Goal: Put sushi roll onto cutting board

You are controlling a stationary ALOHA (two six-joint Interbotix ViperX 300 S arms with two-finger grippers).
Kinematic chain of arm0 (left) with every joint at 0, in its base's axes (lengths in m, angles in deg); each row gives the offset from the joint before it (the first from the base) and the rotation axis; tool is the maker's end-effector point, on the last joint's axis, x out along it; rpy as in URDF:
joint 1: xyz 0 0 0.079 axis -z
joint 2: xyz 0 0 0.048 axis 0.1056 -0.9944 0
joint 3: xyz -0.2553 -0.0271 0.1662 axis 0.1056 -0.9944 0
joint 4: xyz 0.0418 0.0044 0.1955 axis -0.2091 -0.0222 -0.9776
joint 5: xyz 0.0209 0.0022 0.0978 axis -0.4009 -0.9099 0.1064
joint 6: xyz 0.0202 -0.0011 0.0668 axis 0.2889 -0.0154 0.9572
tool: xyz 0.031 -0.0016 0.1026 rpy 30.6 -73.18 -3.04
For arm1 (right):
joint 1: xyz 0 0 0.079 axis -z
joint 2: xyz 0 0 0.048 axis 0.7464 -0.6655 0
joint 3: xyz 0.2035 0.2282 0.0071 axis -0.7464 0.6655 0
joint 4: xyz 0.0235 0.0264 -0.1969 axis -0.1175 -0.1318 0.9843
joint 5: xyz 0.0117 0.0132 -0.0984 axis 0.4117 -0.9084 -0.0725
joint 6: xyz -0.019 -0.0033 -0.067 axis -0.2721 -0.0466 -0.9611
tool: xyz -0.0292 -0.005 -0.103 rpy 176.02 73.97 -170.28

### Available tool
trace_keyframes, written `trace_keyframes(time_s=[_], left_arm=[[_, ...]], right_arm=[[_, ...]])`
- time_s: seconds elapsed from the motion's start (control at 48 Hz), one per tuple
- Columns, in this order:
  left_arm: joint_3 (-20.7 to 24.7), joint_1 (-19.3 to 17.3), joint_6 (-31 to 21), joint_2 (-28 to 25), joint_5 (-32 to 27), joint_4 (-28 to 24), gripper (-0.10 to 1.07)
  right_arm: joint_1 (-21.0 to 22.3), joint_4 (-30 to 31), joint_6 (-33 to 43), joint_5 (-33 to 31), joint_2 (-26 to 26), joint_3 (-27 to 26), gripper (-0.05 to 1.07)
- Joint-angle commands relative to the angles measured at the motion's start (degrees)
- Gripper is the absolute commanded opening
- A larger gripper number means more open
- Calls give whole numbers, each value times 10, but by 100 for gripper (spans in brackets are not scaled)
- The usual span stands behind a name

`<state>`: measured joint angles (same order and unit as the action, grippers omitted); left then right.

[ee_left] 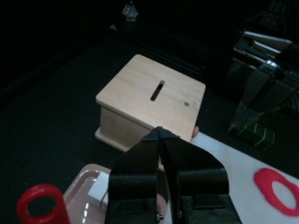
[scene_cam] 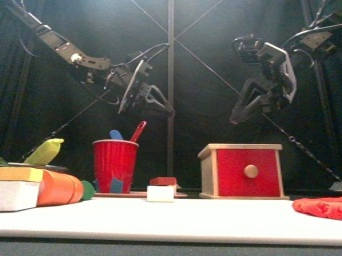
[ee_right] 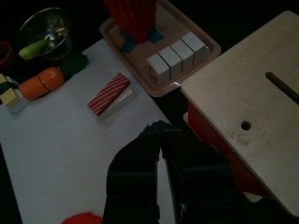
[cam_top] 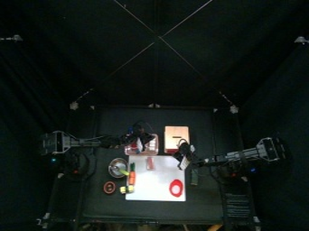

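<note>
**Four cameras, one small table**

The top camera hangs high overhead, looking down at a slant, so the table sits small in the lower half of the picture among the curtains. The front camera stands at the table's front edge, level with the surface, near enough that the red cup and the wooden box loom large. The left wrist camera looks down past its own jaws, close over that same slotted box, with the other arm beyond. The right wrist camera looks slantwise down at the white board and, it seems, the box's corner. All four views share the box.
</note>
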<state>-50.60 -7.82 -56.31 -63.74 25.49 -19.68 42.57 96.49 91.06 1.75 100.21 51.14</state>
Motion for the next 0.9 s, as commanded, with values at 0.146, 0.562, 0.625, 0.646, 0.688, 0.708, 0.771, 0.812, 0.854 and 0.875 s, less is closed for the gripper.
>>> trace_keyframes(time_s=[0.146,0.562,0.625,0.646,0.688,0.708,0.771,0.812,0.854,0.875], left_arm=[[-14,14,2,20,20,-13,38],[-59,52,0,54,53,-45,39],[-62,52,0,55,53,-45,39],[-62,52,0,55,54,-45,39],[-62,52,0,55,54,-45,39],[-62,52,0,55,54,-44,39],[-62,52,-1,54,55,-44,39],[-62,52,-1,54,55,-44,39],[-64,52,-2,54,55,-43,39],[-64,52,-2,54,55,-43,39]], right_arm=[[-7,-30,-2,4,17,-8,29],[-112,-291,-3,-7,151,54,30],[-123,-338,-4,-31,173,59,30],[-127,-351,-4,-42,179,58,30],[-132,-374,-4,-74,189,56,30],[-136,-391,-4,-102,195,53,31],[-146,-416,-4,-166,202,44,32],[-156,-427,-4,-208,204,33,33],[-165,-433,-4,-244,203,23,34],[-171,-435,-3,-262,203,16,35]])
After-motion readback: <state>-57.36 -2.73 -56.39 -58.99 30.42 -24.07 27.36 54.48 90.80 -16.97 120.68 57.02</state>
